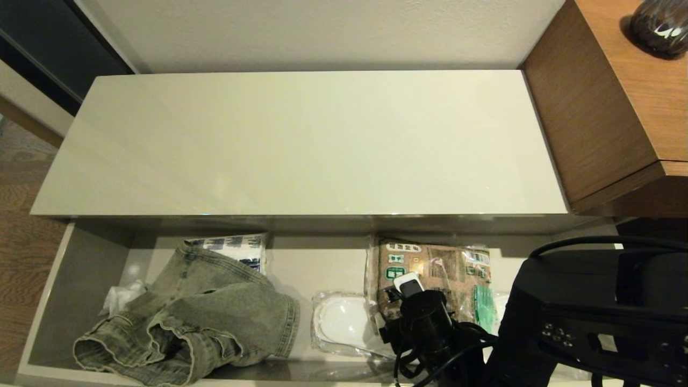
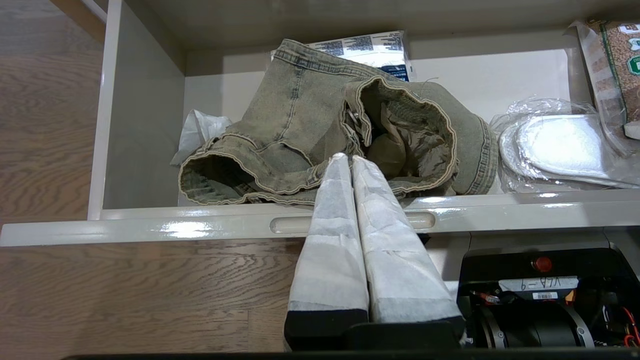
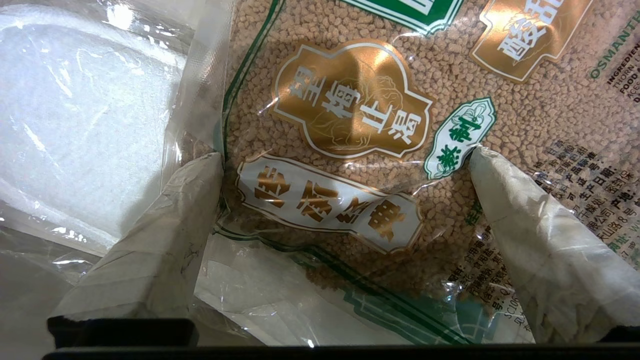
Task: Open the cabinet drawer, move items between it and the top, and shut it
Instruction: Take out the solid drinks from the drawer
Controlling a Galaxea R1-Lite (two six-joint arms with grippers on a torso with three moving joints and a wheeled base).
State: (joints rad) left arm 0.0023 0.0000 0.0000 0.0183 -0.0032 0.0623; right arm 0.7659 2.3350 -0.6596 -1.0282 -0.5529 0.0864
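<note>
The cabinet drawer (image 1: 86, 269) stands pulled out below the bare glossy cream top (image 1: 301, 145). A crumpled grey-green denim garment (image 1: 215, 317) lies in the drawer's left half. The clear bag of brown granules (image 1: 441, 269) lies flat in its right half. My right gripper (image 3: 345, 155) is down over that bag (image 3: 350, 110), open wide, both fingertips (image 3: 210, 170) at its film with nothing clamped between them. My left gripper (image 2: 348, 157) is shut and empty. It hangs just outside the drawer front (image 2: 200, 227), over a notch and pointing at the denim (image 2: 300, 130).
White slippers in clear plastic (image 1: 344, 322) lie between denim and bag, close beside my right fingers. A blue-and-white packet (image 1: 236, 250) and crumpled white plastic (image 1: 121, 295) sit behind the denim. A wooden desk (image 1: 607, 107) with a dark vase (image 1: 661, 24) borders the cabinet's right end.
</note>
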